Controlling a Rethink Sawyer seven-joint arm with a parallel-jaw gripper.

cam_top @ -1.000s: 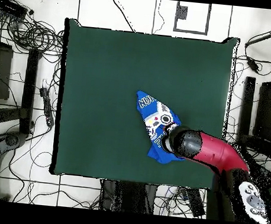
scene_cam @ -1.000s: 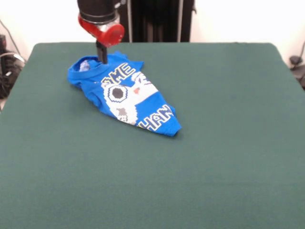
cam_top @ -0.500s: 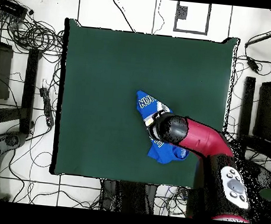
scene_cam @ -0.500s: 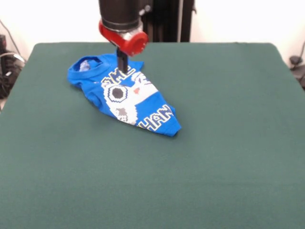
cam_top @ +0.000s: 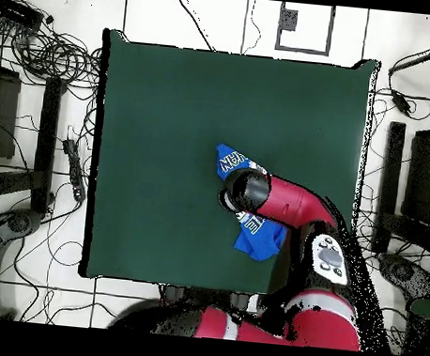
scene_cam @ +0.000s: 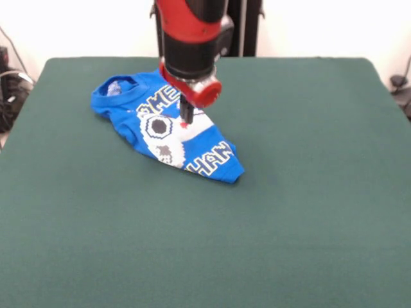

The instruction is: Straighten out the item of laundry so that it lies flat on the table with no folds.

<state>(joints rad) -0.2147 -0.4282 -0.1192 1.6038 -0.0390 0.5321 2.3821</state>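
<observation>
**Shirt still bunched up; flattening has hardly begun**

The item of laundry point(scene_cam: 168, 131), a small bright blue T-shirt, lies on the green surface point(scene_cam: 289, 212) in its far-left part as the front view shows it, well away from every edge. It is nowhere near flat. The cloth is gathered into a long tapering wedge: the collar end sits at the far left, and the body narrows to a folded point at the near right. The print faces up, but the lettering is broken across creases and only parts of words show, so a good deal of the fabric must be tucked under itself. No sleeve is clearly spread out; the far edge looks rumpled.

The gripper point(scene_cam: 186, 117) hangs over the middle of the shirt, its dark tip down at the white part of the print, below the red wrist. The tip reads as one narrow dark post, and I cannot tell how the jaws stand or whether they have any cloth between them. In the overhead view the arm covers the shirt's middle, so nothing more shows there.

In my judgement nearly all of the work is left: the folded layers must be drawn apart, the sleeves pulled outward and the hem opened. There is ample bare surface all round for spreading.
</observation>
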